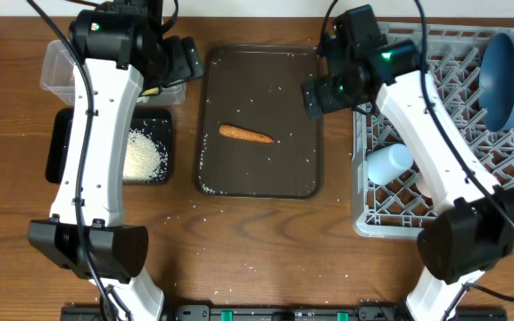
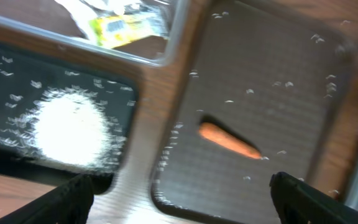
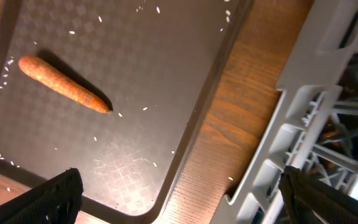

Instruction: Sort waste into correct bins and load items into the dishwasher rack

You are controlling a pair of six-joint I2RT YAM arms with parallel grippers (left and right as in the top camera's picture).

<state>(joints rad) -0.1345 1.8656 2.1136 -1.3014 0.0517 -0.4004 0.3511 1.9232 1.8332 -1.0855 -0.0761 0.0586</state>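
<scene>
A thin orange carrot (image 1: pixel 245 135) lies alone on the dark brown serving tray (image 1: pixel 257 89), with loose rice grains scattered around it. It also shows in the left wrist view (image 2: pixel 229 140) and the right wrist view (image 3: pixel 64 84). A pile of white rice (image 1: pixel 143 153) sits in the black tray (image 1: pixel 157 120). The clear tub (image 1: pixel 56 71) holds a yellow-green wrapper (image 2: pixel 126 26) and white tissue (image 2: pixel 82 7). My left gripper (image 1: pixel 186 61) is open and empty above the tub's right end. My right gripper (image 1: pixel 321 94) is open and empty over the serving tray's right edge. The grey rack (image 1: pixel 391 223) holds a dark blue dish (image 1: pixel 509 78) and a light blue cup (image 1: pixel 389 163).
Loose rice grains (image 1: pixel 186 209) lie on the wooden table in front of the serving tray. A strip of bare table (image 3: pixel 241 118) separates the serving tray from the rack. The pink cup, pale blue bowl and spoon are out of view.
</scene>
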